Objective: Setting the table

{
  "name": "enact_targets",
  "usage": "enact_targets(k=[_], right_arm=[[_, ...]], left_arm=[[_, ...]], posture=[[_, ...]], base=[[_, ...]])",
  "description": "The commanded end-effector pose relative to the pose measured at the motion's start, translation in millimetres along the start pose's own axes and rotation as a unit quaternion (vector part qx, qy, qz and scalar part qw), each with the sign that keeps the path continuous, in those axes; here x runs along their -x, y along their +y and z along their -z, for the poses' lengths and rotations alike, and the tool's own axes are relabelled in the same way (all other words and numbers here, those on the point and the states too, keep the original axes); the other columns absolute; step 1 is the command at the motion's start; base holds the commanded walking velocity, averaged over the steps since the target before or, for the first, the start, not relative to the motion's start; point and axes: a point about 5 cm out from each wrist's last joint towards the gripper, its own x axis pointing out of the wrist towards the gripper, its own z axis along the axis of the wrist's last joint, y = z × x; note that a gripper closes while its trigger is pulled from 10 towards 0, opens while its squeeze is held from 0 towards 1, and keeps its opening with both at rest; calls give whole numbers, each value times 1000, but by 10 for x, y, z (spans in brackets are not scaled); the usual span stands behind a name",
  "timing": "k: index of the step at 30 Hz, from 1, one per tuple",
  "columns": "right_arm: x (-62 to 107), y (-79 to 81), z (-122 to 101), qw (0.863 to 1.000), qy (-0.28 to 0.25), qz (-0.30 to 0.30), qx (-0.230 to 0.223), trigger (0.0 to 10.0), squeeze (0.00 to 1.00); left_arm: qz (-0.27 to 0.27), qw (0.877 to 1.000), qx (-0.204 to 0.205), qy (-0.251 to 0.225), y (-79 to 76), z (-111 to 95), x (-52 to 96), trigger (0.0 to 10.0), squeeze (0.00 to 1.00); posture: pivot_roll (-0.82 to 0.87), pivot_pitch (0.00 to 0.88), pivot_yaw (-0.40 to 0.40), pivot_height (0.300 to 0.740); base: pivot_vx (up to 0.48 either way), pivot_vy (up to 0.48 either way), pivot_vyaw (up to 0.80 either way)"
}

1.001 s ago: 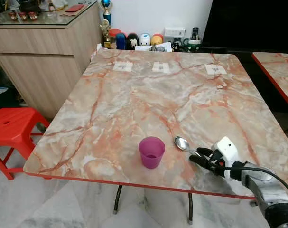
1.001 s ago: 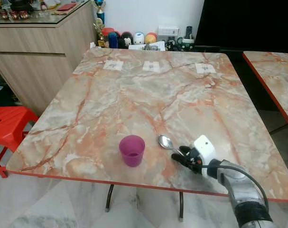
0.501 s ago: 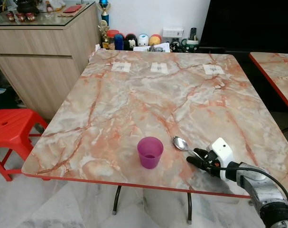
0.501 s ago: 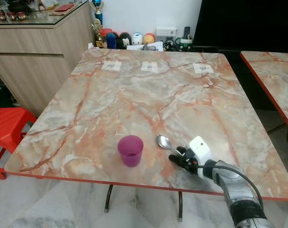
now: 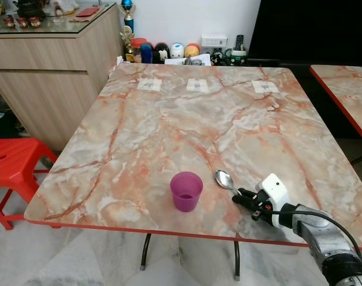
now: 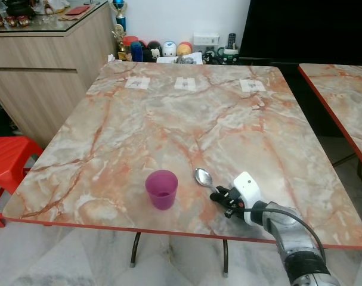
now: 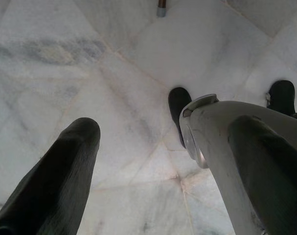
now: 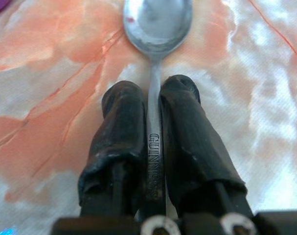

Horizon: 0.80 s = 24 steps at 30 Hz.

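- Since a second ago my view has drifted, so the whole scene sits a touch differently; the right gripper [image 5: 239,195] has closed on the spoon [image 5: 223,178], which has not shifted relative to the cup.
- Both black fingers [image 8: 121,132] squeeze the spoon's handle between them, with the bowl poking out ahead, lying on the marble table [image 5: 186,119].
- I see the purple cup [image 5: 186,191] upright just beside the spoon's bowl, near the table's front edge.
- My left gripper [image 7: 138,161] hangs idle over the pale floor [image 7: 65,58], fingers spread apart.
- I note a red stool [image 5: 14,161] to the table's left.
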Motion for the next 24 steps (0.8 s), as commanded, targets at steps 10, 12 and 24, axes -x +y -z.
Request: enact_targets(k=[10, 12, 24], right_arm=[[-55, 138, 248, 999, 49, -5, -19, 0, 0], [-67, 145, 244, 999, 41, 3, -23, 0, 0], [-140, 45, -103, 981, -113, 141, -70, 10000, 0]], left_arm=[[1, 1000, -3, 15, 15, 78, 18, 10000, 0], [1, 1000, -3, 15, 14, 79, 18, 10000, 0], [1, 1000, -4, 16, 11, 83, 18, 10000, 0]], posture=[[13, 118, 5, 740], [13, 117, 4, 740], [13, 115, 1, 740]], base=[[0, 0, 0], [0, 0, 0], [0, 0, 0]])
